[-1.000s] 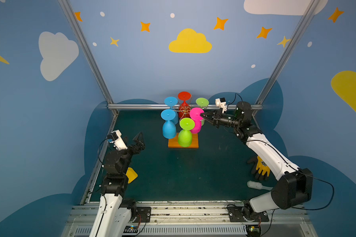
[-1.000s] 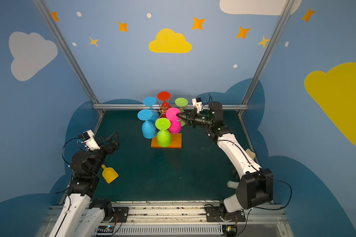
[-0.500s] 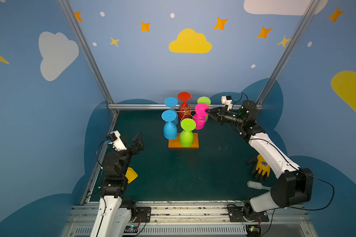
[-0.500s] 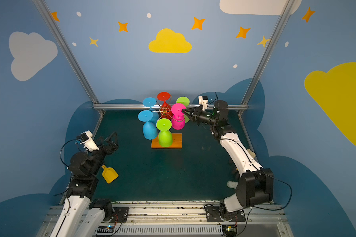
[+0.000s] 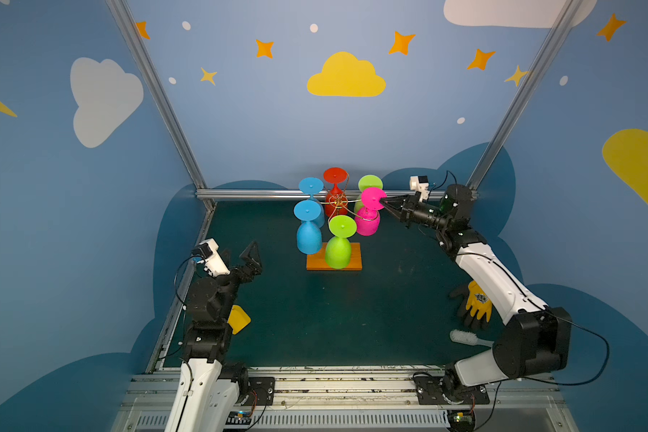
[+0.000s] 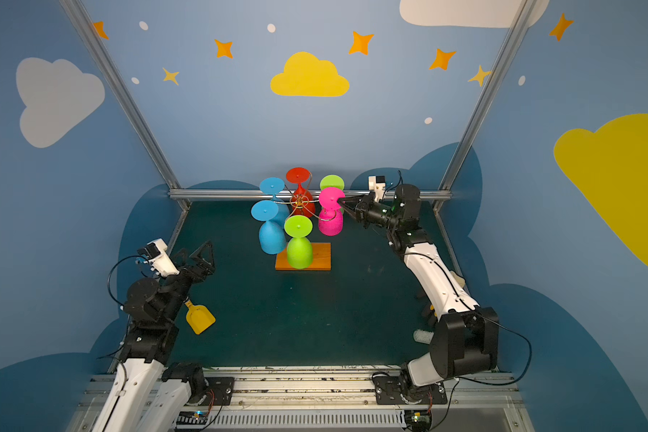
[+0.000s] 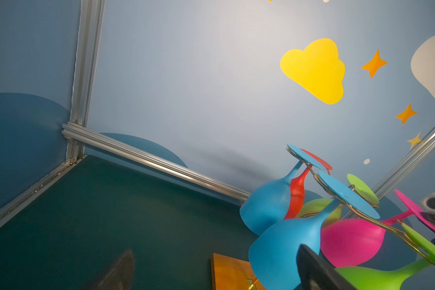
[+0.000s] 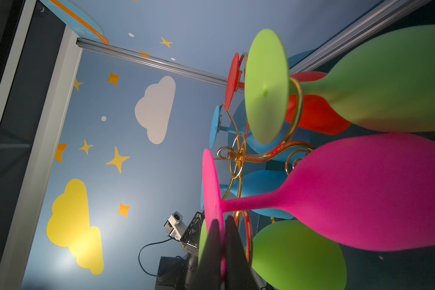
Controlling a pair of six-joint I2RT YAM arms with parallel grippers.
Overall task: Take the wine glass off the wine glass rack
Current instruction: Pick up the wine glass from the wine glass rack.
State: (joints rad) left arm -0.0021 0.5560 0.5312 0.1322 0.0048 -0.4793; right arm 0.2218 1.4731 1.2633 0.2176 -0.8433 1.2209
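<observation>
Reaches long with the right arm from the near-right base, upper link climbing, forearm stretched toward the far centre, wrist roughly level. Pinches the right gripper [image 5: 384, 203] tight, tips clamped on the foot rim of the pink wine glass [image 5: 367, 223]. Shows dark fingers [image 8: 232, 243] pressed either side of that disc in the right wrist view. Over on the left, sits folded low by the near-left edge, wrist cocked upward, left gripper [image 6: 194, 256] spread wide, angled toward the far centre.
</observation>
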